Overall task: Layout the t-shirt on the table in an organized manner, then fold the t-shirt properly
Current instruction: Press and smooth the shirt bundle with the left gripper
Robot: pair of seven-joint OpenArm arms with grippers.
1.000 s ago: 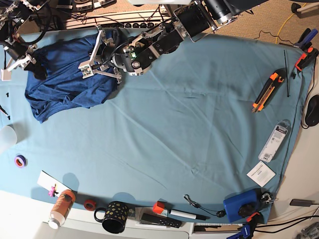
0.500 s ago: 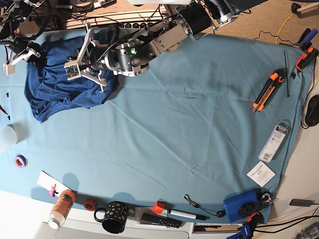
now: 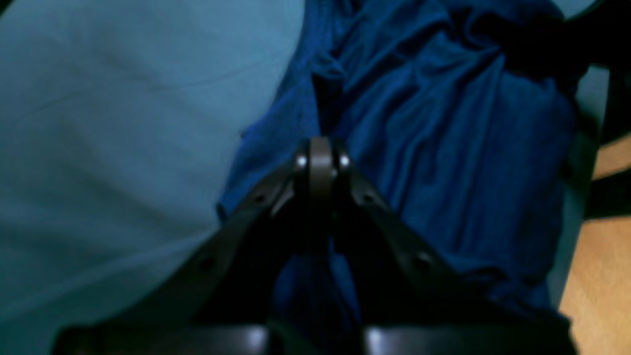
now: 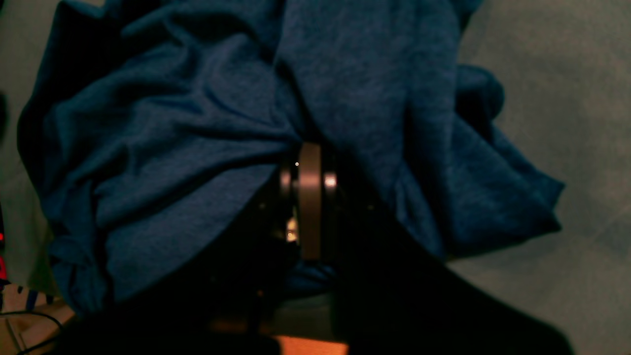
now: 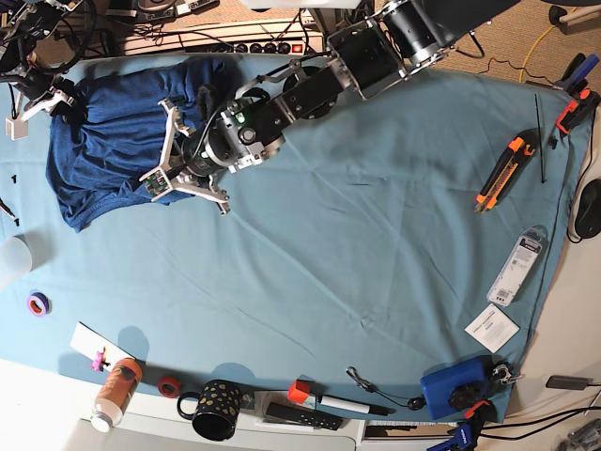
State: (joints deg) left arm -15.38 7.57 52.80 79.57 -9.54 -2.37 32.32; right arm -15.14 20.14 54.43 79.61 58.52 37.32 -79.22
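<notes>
The dark navy t-shirt (image 5: pixel 103 141) lies crumpled at the far left corner of the teal table (image 5: pixel 357 244). My left gripper (image 5: pixel 167 155) hangs over the shirt's lower right edge. In the left wrist view this gripper (image 3: pixel 320 153) is shut, with a raised fold of the t-shirt (image 3: pixel 443 148) running away from its tips. My right gripper (image 5: pixel 47 94) sits at the shirt's upper left edge. In the right wrist view that gripper (image 4: pixel 309 158) is shut, with the t-shirt (image 4: pixel 172 148) draped over and around its tips.
An orange box cutter (image 5: pixel 502 174), a packaged item (image 5: pixel 521 268) and a white card (image 5: pixel 491 327) lie at the right. Along the near edge stand a bottle (image 5: pixel 115 390), a dotted black mug (image 5: pixel 216 409) and a blue device (image 5: pixel 455 385). A purple tape roll (image 5: pixel 38 303) lies left.
My left gripper swung left across the shirt, then came back down and right to its lower right edge. The right gripper shifted slightly up; the shirt's folds shifted a little.
</notes>
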